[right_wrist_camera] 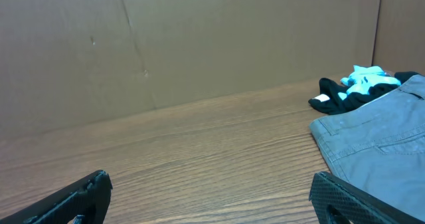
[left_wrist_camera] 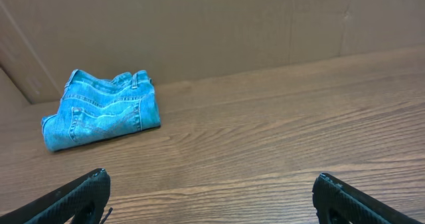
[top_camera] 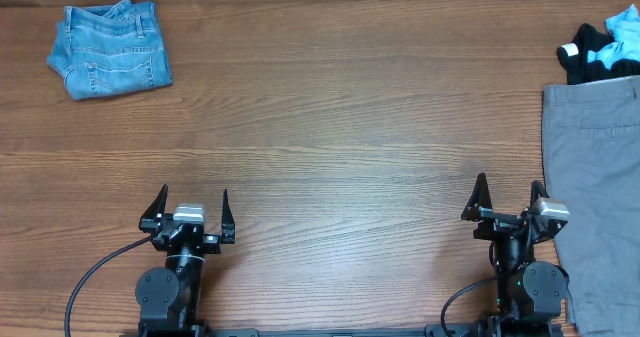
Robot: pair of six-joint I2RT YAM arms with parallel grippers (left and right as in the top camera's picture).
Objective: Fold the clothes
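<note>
A wood-grain counter (top_camera: 330, 107) is backed by cardboard walls (right_wrist_camera: 199, 44). Both pairs of jaws are spread wide and nothing is held. The grey trousers (top_camera: 595, 177) are laid flat just beside the right jaws, on their outer side. Soft, limp, light cloth is to be expected, so a pinch at the waistband corner, ahead of the right jaws, is advised. The folded jeans (top_camera: 108, 49) are seen well ahead of the left jaws.

There were three garments on one table (top_camera: 350, 127): one pair of jeans (top_camera: 110, 49), one pair of grey trousers (top_camera: 595, 177) and one black garment (top_camera: 590, 62). There were two grippers, the left gripper (top_camera: 194, 192) and the right gripper (top_camera: 509, 181), each with two fingers.
</note>
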